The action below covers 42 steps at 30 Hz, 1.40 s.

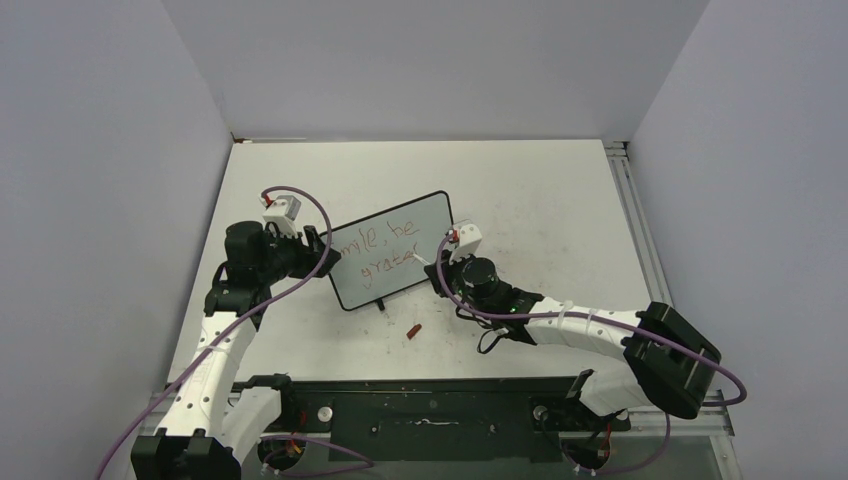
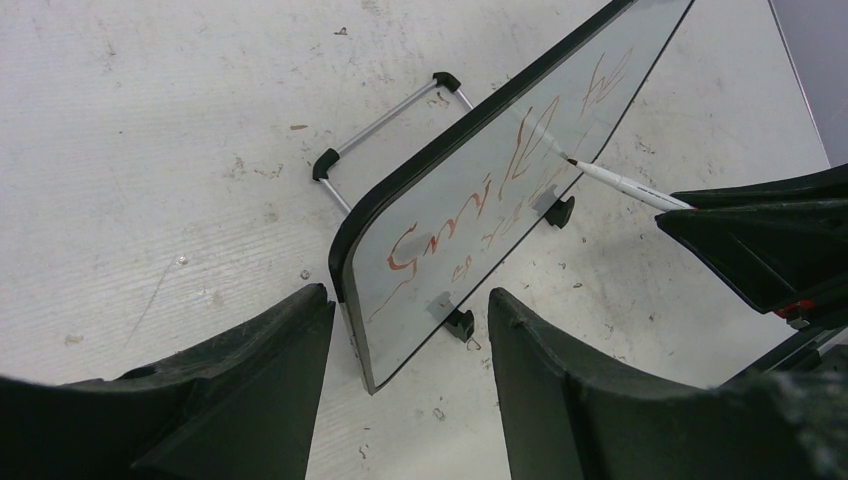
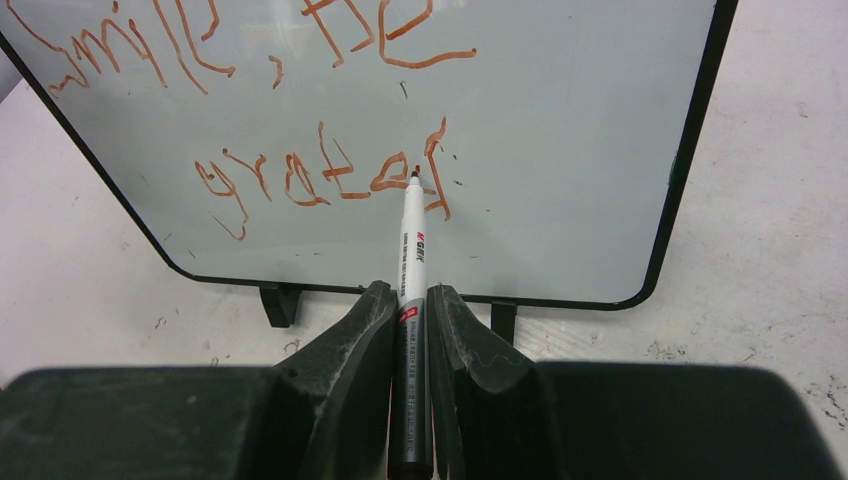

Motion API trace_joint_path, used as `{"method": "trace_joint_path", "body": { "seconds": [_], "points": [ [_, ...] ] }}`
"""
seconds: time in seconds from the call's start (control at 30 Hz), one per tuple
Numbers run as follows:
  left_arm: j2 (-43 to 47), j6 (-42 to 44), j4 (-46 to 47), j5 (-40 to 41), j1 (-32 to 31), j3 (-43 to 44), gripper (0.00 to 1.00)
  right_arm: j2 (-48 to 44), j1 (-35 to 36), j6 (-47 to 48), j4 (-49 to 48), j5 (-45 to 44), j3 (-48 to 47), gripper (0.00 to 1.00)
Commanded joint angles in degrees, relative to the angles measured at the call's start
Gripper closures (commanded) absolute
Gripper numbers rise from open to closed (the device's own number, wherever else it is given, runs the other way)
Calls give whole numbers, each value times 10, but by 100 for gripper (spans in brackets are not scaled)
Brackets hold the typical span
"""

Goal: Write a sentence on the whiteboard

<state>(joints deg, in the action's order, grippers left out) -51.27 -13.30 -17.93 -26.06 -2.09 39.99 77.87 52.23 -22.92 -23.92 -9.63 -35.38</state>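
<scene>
We find the right gripper clamped on the barrel of a white marker pen, both fingers pressed against it low in the right wrist view. The pen's long axis runs straight up the frame from the fingers. Its nib touches the whiteboard directly ahead, at the last stroke of the lower line. The sentence reads "Smile, be" above and "gratef" below, in red. We judge the word unfinished, with unwritten surface to the right of the nib. The coming strokes therefore turn on carrying the nib rightward along that line while keeping it on the board.

The left gripper has its fingers apart, with the board's near corner in the gap between them at mid frame of the left wrist view. We cannot tell whether either finger touches the frame. The right arm is the one at the writing.

Count:
- one whiteboard, upright at the centre of the top view
- two black feet under it
- one marker
- two lines of lettering
- one small red cap on the table, below the board in that view and apart from it
</scene>
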Motion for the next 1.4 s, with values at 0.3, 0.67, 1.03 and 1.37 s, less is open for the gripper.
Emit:
{"method": "trace_joint_path", "body": {
  "seconds": [0.3,0.67,1.03,1.37],
  "points": [
    [1,5,21,-15,2,13,44,1,2,-3,-28,-37,-19,95],
    [3,5,20,-13,2,13,44,-20,2,-10,-12,-78,-6,95],
    [5,5,19,-11,2,13,44,-42,2,12,-19,-44,-2,95],
    [6,5,17,-8,2,12,44,-74,2,22,-10,-51,12,95]
  ]
}}
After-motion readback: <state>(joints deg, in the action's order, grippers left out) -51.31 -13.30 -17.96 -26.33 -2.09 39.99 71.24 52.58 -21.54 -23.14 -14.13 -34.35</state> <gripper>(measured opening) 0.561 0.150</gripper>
